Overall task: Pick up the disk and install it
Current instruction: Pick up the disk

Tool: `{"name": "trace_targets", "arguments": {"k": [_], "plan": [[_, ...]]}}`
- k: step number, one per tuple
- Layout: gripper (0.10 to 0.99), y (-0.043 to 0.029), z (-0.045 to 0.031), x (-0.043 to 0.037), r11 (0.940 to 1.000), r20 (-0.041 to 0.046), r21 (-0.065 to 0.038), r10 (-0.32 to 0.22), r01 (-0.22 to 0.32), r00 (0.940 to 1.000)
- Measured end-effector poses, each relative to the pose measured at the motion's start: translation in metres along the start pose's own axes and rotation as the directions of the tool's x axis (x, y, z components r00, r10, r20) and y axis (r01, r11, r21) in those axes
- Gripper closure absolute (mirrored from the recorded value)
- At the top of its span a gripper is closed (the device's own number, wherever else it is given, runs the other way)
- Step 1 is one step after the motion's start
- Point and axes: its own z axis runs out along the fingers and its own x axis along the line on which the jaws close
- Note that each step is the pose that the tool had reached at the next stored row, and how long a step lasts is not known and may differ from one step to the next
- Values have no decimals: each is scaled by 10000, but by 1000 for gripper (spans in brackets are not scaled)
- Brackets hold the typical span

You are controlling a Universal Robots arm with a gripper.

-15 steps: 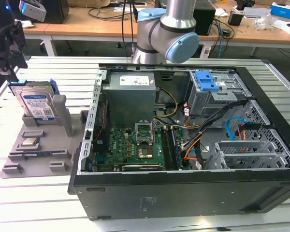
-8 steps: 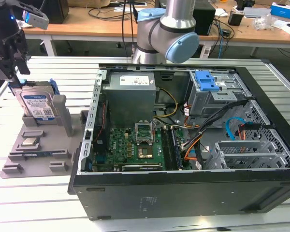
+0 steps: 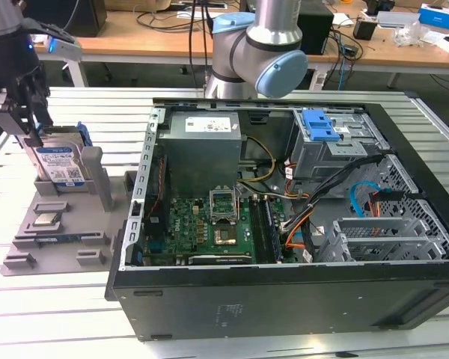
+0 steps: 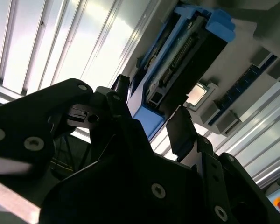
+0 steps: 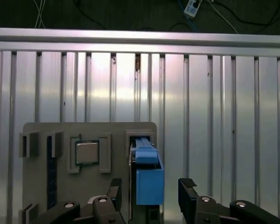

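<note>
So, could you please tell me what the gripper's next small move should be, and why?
Probably move further down before closing the fingers: the open gripper straddles the disk, which stands on edge in the grey holder, with a gap showing on each side of its blue frame in the first wrist view.

Open black metal computer case [image 3: 284,299] on the ribbed aluminium table [image 3: 60,314]; square silver processor chip [image 3: 45,219] seated in grey plastic tray [image 3: 67,253].

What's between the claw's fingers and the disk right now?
Nothing: in the first wrist view the open claw straddles the disk, with a bare gap on each side.
</note>
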Motion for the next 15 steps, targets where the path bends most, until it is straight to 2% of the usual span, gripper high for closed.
{"name": "trace_targets", "arguments": {"k": [3, 6, 8, 15], "plan": [[486, -13, 63, 2, 10000, -8, -2, -12, 12, 10000], [486, -60, 166, 4, 10000, -28, -2, -22, 22, 10000], [486, -66, 212, 5, 10000, -33, -2, -25, 25, 10000], [486, -70, 236, 6, 10000, -37, -3, -28, 28, 10000]]}}
